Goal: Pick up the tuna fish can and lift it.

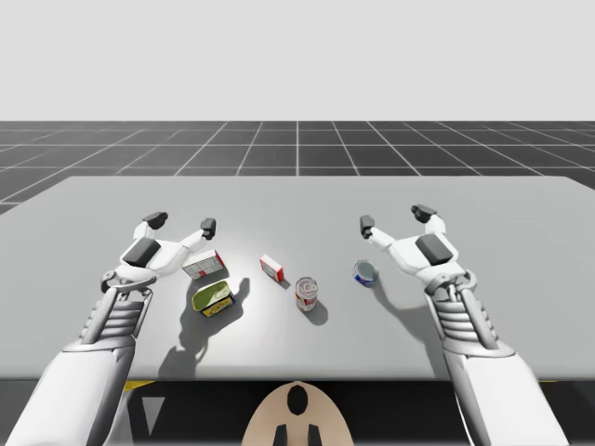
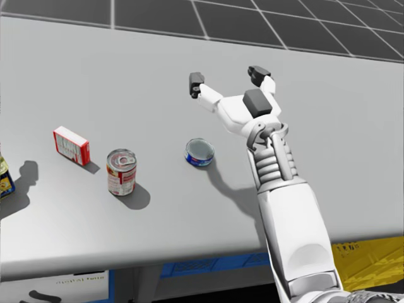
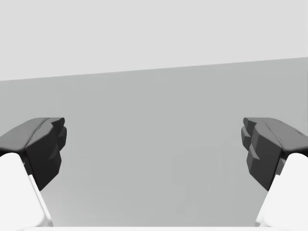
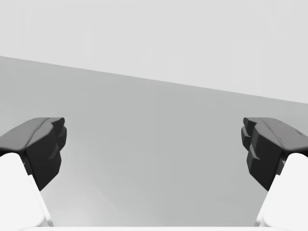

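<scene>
the tuna can (image 1: 365,272) sits flat on the grey worktop (image 1: 521,214), right of centre in the high view. it is just below and left of my right gripper (image 1: 394,219) in the frame and apart from it. that gripper's fingers (image 1: 366,224) are spread wide with nothing between them, and the right wrist view has bare worktop ahead of them. in the head view the can lies at mid-frame, lower than the gripper. to its left in the high view stand a red can (image 1: 307,294) and a small red box (image 1: 271,268). at mid-left my left gripper (image 1: 181,222) is held with its fingers also wide apart. a second box (image 1: 204,265) and a green tub (image 1: 214,298) lie just below it in the frame.
</scene>
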You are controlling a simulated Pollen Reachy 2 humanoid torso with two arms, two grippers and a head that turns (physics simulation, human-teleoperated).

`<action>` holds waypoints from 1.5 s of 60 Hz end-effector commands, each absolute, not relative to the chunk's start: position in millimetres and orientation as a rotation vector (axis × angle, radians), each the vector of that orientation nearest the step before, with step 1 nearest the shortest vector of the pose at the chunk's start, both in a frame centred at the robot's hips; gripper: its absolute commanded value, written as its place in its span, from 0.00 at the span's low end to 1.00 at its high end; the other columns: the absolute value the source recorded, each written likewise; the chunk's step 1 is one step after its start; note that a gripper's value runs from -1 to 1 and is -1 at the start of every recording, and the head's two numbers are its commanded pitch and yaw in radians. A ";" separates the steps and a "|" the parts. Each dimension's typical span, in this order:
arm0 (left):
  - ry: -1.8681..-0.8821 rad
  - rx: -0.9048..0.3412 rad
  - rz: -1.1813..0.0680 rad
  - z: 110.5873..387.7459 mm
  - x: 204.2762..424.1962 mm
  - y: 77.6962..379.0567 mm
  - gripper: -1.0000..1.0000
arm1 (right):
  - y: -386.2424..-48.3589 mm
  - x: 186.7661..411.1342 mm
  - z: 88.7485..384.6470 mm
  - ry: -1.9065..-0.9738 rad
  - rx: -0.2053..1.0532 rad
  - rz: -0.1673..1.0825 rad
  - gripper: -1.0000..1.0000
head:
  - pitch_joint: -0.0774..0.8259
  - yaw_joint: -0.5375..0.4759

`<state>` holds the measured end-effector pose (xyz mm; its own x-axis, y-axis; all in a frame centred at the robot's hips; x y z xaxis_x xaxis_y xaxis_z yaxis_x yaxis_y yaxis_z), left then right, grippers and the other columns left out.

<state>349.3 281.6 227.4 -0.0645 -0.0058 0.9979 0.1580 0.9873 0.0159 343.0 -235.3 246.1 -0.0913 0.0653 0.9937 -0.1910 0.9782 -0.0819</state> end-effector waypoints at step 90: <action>-1.639 -0.105 -0.109 228.4 349.2 283.4 0.00 | -223.7 307.0 119.4 -1.358 0.239 0.293 1.00 | 0.83 0.26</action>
